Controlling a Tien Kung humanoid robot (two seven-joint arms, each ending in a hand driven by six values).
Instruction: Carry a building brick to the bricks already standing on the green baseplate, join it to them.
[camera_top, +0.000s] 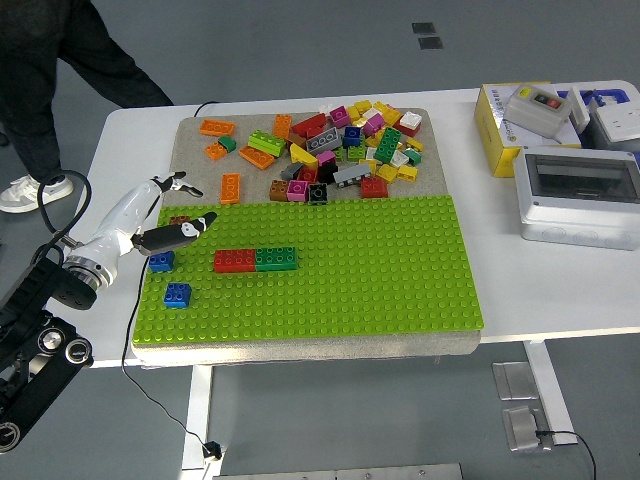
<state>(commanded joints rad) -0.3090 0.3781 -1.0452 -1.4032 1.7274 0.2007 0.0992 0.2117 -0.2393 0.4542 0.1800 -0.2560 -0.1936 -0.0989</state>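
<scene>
A red brick (234, 261) and a green brick (277, 259) stand joined in a row on the green baseplate (380, 270). Two blue bricks stand at the plate's left: one (177, 295) near the front, one (161, 262) just under my left hand (180, 212). A brown brick (180, 220) is partly hidden behind the hand. The left hand is white with dark fingertips, hovers over the plate's left edge, fingers spread, holding nothing. The right arm is out of view.
A pile of loose coloured bricks (345, 145) lies on the grey mat behind the plate. Orange bricks (230, 187) lie at the mat's left. A yellow box (515, 125) and a grey box (578, 195) stand at the right. A person (50, 80) stands at the far left.
</scene>
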